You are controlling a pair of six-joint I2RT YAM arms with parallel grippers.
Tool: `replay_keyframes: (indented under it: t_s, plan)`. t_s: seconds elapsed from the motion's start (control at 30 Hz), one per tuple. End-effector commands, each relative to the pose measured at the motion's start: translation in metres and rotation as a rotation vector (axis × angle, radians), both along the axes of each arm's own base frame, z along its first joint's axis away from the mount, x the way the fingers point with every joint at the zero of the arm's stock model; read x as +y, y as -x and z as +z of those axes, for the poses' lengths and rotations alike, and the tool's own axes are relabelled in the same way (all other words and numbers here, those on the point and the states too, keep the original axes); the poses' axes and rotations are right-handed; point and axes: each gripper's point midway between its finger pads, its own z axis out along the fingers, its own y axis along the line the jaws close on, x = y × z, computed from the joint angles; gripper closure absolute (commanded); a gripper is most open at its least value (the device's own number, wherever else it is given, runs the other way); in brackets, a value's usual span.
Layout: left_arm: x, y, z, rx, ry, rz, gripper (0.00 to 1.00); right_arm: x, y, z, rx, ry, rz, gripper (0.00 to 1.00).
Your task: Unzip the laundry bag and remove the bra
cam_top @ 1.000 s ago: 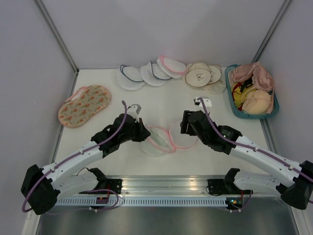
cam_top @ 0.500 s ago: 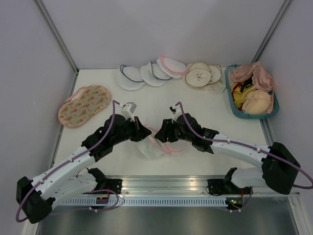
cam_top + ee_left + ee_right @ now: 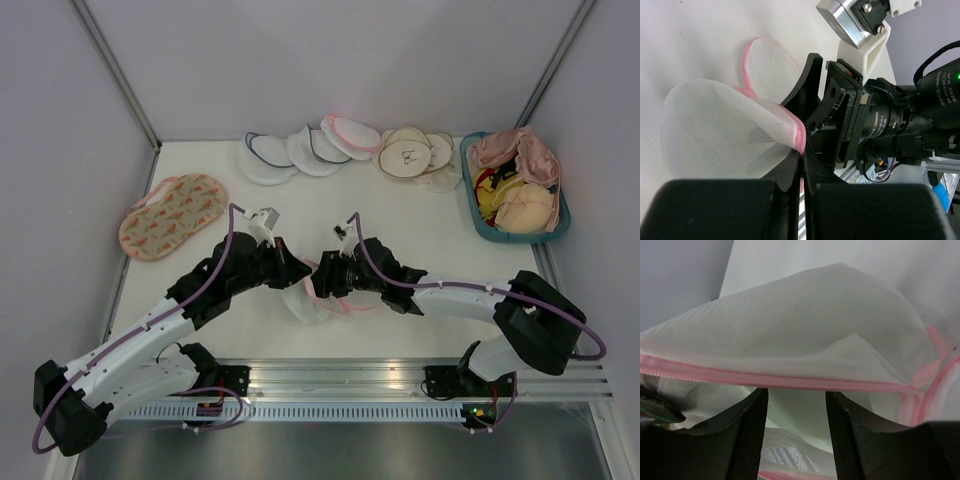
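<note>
The laundry bag [image 3: 308,303], white mesh with pink zipper trim, lies at the table's near middle between both grippers. My left gripper [image 3: 297,273] is shut on its pink trim [image 3: 801,140] and holds one mesh flap [image 3: 715,135] lifted. The bag's mouth is open along the pink zipper [image 3: 790,381]. My right gripper [image 3: 323,282] is open, and its fingers [image 3: 747,432] reach in under the zipper edge. Between them lies a smooth pale padded surface [image 3: 800,415], apparently the bra inside the bag; the jaws are not closed on it.
Several pouches lie along the back: white ones with dark blue trim [image 3: 280,155], a pink-trimmed one [image 3: 350,133] and beige ones [image 3: 410,152]. A teal basket [image 3: 470,195] of peach bras stands at the right. An orange floral bag [image 3: 173,214] lies at the left.
My right gripper has moved left from beside the bag to its open mouth. My left gripper has kept its hold on the trim and shifted slightly up and left.
</note>
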Motion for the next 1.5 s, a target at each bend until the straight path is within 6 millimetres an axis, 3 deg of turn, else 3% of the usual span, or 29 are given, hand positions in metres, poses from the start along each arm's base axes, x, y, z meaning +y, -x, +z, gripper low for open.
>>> replay_keyframes:
  t_s: [0.0, 0.03, 0.2, 0.37, 0.47, 0.6, 0.63, 0.7, 0.8, 0.87, 0.9, 0.97, 1.0, 1.07, 1.1, 1.27, 1.33, 1.4, 1.47]
  plan:
    - [-0.006, -0.006, 0.029, -0.044, 0.081, 0.018, 0.98, 0.015, 0.013, 0.031, -0.008, -0.166, 0.072, 0.45]
    - [-0.005, -0.007, 0.027, -0.041, 0.078, 0.024, 0.98, 0.018, 0.018, 0.039, -0.012, -0.208, 0.099, 0.45]
    - [-0.005, -0.008, 0.025, -0.036, 0.096, 0.044, 0.98, 0.026, 0.035, 0.037, 0.058, -0.291, 0.146, 0.44]
    - [-0.005, -0.01, 0.026, -0.032, 0.107, 0.057, 0.98, 0.049, 0.053, 0.044, 0.087, -0.386, 0.22, 0.44]
    - [-0.004, -0.008, 0.027, -0.026, 0.124, 0.058, 0.98, 0.064, 0.059, 0.033, 0.101, -0.362, 0.228, 0.45]
    - [-0.001, -0.004, 0.03, -0.025, 0.154, 0.071, 0.98, 0.067, 0.047, 0.014, 0.074, -0.253, 0.144, 0.57]
    - [-0.001, -0.004, 0.029, -0.023, 0.156, 0.073, 0.98, 0.069, 0.046, 0.013, 0.051, -0.231, 0.139, 0.66]
    - [0.002, -0.002, 0.028, -0.022, 0.163, 0.079, 0.98, 0.064, 0.042, 0.008, 0.043, -0.182, 0.1, 0.75]
    - [0.004, -0.001, 0.026, -0.017, 0.168, 0.091, 0.98, 0.054, 0.033, 0.004, 0.022, -0.122, 0.034, 1.0]
    - [0.007, 0.0, 0.025, -0.016, 0.165, 0.099, 0.98, 0.046, 0.024, 0.005, -0.009, -0.084, -0.019, 0.99]
    - [0.008, -0.001, 0.024, -0.016, 0.162, 0.11, 0.98, 0.037, 0.023, -0.005, 0.0, -0.025, -0.042, 0.99]
    - [0.012, -0.001, 0.025, -0.022, 0.161, 0.124, 0.98, 0.023, 0.011, -0.001, -0.053, 0.036, -0.126, 1.0]
    - [0.014, -0.001, 0.025, -0.024, 0.159, 0.13, 0.98, 0.011, 0.011, -0.011, -0.046, 0.109, -0.152, 1.0]
    - [0.017, -0.002, 0.025, -0.03, 0.155, 0.145, 0.98, -0.004, 0.0, -0.003, -0.093, 0.162, -0.236, 1.0]
    - [0.018, -0.002, 0.024, -0.028, 0.148, 0.149, 0.98, -0.015, 0.002, -0.01, -0.087, 0.217, -0.25, 1.0]
    - [0.018, -0.004, 0.013, -0.005, 0.12, 0.154, 0.98, -0.041, 0.003, 0.007, -0.129, 0.247, -0.298, 1.0]
    - [0.017, -0.005, 0.01, 0.003, 0.117, 0.156, 0.98, -0.045, 0.006, 0.008, -0.144, 0.238, -0.29, 1.0]
    - [0.014, -0.006, 0.008, 0.016, 0.126, 0.159, 0.98, -0.034, 0.011, 0.021, -0.157, 0.158, -0.239, 1.0]
    - [0.01, -0.005, 0.009, 0.023, 0.149, 0.149, 0.98, -0.025, 0.015, 0.018, -0.147, 0.143, -0.182, 0.98]
